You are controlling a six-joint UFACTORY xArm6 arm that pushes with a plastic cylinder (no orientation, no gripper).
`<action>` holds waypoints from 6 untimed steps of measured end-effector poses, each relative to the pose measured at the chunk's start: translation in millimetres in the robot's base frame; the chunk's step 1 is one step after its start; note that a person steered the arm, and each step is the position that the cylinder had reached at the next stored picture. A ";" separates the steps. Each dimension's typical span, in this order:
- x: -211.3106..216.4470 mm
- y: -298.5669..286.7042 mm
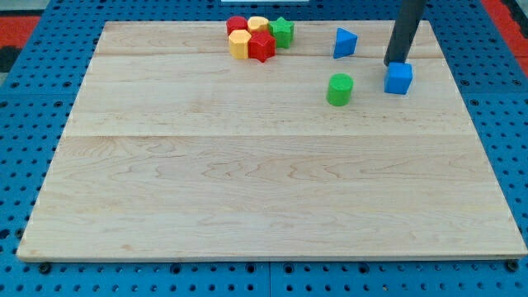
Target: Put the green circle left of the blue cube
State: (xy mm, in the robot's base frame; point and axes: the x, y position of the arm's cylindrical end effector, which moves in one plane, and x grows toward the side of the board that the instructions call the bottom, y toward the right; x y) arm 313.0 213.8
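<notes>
The green circle is a short green cylinder standing on the wooden board in the upper right part of the view. The blue cube sits to its right, with a gap between them. My tip comes down from the view's top and rests just above and slightly left of the blue cube, close to or touching its top-left edge. The tip is well to the right of the green circle.
A blue triangular block lies above the green circle. A cluster near the top centre holds a red block, a yellow block, a green star, a yellow hexagon and a red star. The board's right edge runs past the blue cube.
</notes>
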 end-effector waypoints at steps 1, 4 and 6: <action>63.9 -38.1; 14.6 -153.8; -18.9 -128.0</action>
